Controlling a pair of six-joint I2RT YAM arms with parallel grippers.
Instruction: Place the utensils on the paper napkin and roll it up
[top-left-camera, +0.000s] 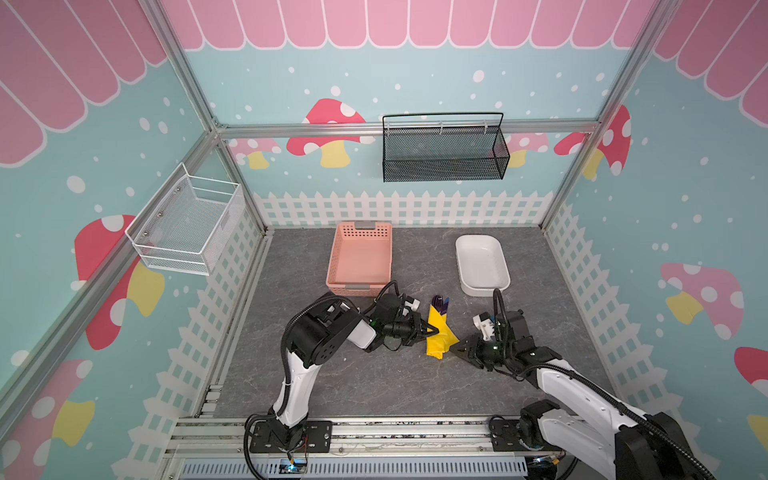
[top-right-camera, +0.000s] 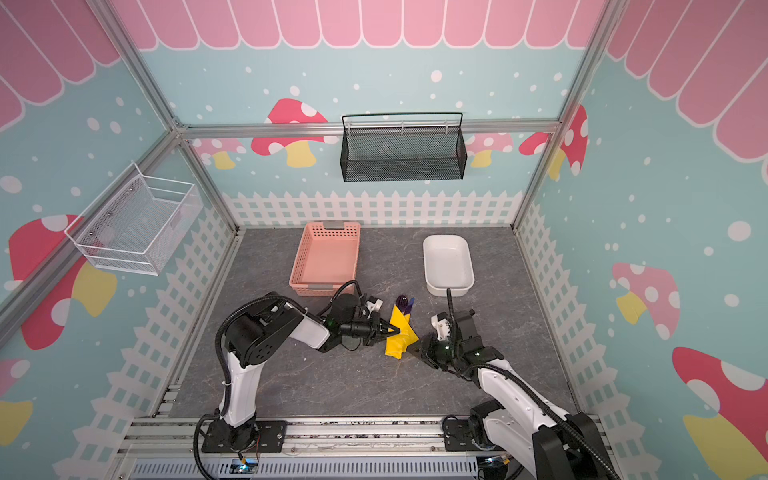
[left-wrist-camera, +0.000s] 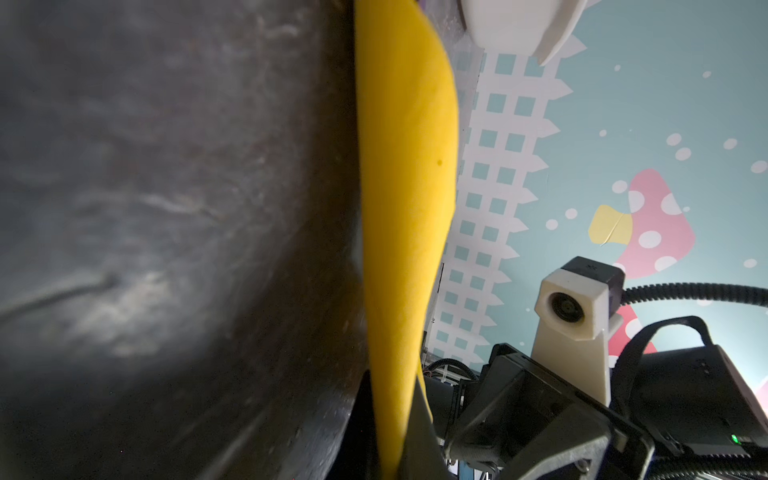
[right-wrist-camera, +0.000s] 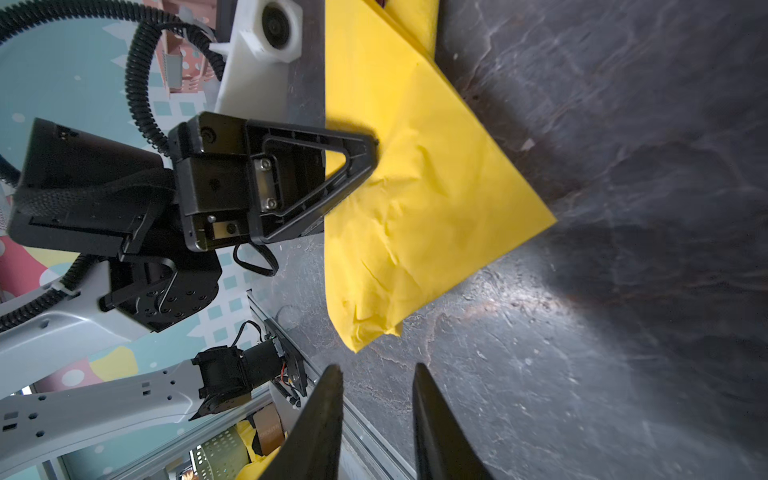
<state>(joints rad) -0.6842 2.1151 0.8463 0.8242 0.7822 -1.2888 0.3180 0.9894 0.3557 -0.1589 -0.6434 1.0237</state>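
Note:
The paper napkin (top-left-camera: 439, 338) (top-right-camera: 398, 341) (right-wrist-camera: 415, 208) lies partly wrapped into a long yellow bundle on the grey table. The dark purple ends of the utensils (top-left-camera: 440, 302) (top-right-camera: 405, 302) stick out of its far end; the rest of them is hidden inside. My left gripper (top-left-camera: 435, 331) (top-right-camera: 397, 331) (left-wrist-camera: 395, 415) reaches in from the left and is shut on the bundle's left edge, with yellow paper pinched between its fingers. My right gripper (top-left-camera: 451, 352) (top-right-camera: 409, 350) (right-wrist-camera: 378, 370) is open just off the bundle's near right corner, with only bare table between its fingers.
A pink perforated basket (top-left-camera: 359, 286) and a white tub (top-left-camera: 482, 286) stand behind the bundle. A black mesh basket (top-left-camera: 444, 166) hangs on the back wall and a white wire basket (top-left-camera: 187, 224) on the left wall. An aluminium rail (top-left-camera: 374, 432) runs along the table's front.

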